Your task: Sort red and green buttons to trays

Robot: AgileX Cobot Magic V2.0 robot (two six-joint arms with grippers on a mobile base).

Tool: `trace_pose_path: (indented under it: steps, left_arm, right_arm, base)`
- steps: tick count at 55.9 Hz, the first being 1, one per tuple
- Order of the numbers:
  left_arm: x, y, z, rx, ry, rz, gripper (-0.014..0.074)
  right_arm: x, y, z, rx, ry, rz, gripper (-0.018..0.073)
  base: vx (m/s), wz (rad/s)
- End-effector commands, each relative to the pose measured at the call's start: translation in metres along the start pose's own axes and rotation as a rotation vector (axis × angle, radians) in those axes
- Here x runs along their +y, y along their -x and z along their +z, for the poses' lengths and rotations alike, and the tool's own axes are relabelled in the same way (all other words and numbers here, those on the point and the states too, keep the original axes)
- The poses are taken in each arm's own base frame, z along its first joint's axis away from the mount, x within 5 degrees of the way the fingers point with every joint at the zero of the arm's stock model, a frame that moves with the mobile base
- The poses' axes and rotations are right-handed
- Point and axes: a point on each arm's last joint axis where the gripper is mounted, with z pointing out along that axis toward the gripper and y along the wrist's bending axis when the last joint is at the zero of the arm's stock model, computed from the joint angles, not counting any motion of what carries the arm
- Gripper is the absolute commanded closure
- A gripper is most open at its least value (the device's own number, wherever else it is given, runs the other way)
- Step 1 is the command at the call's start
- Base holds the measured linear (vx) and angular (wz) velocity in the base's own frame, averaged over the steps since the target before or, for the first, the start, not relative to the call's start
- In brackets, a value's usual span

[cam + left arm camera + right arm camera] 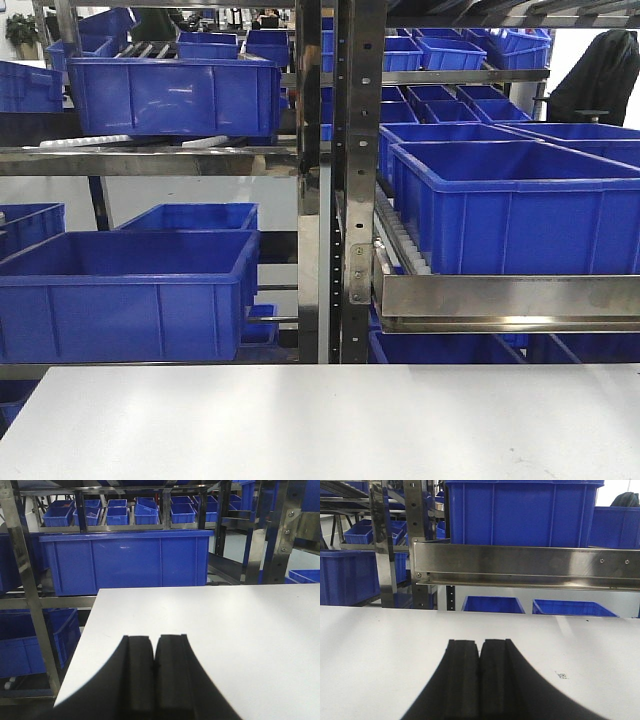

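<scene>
Left gripper (156, 647) and right gripper (480, 647): both closed, jaws pressed together with nothing between them. Each is held low over the bare white table (320, 420) (apparently a parked posture). No buttons or trays appear in any view, so their location cannot be stated. Blue crates (130, 290) fill the racks behind.

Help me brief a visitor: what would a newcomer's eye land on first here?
Bright blue crates fill the steel racking across the background. In front lies a white table. In the wrist views, the left gripper and right gripper show as dark, shut fingers over it.
</scene>
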Motion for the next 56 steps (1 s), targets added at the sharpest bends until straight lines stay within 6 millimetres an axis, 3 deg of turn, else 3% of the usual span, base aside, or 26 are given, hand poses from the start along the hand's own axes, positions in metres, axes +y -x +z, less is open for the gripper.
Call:
trace_pose_path:
  steps: [1, 45, 56]
  left_arm:
    - [0.0003, 0.0141, -0.0022, -0.104, 0.003, -0.008, 0.0584]
    - [0.0005, 0.0191, -0.0030, -0.155, 0.006, -0.002, 0.0584]
    - [0.0006, 0.0211, -0.0033, -0.177, 0.007, -0.003, 0.0584]
  right_arm:
    - [0.0016, 0.0032, -0.0003, -0.076, 0.017, -0.007, 0.0568]
    - [0.0018, 0.0043, -0.0004, -0.089, 0.019, -0.010, 0.0568]
    - [0.0029, 0.0113, -0.0013, -0.166, 0.030, -0.010, 0.0568]
  base:
    - [0.00, 0.00]
    - [0.00, 0.00]
    - [0.00, 0.00]
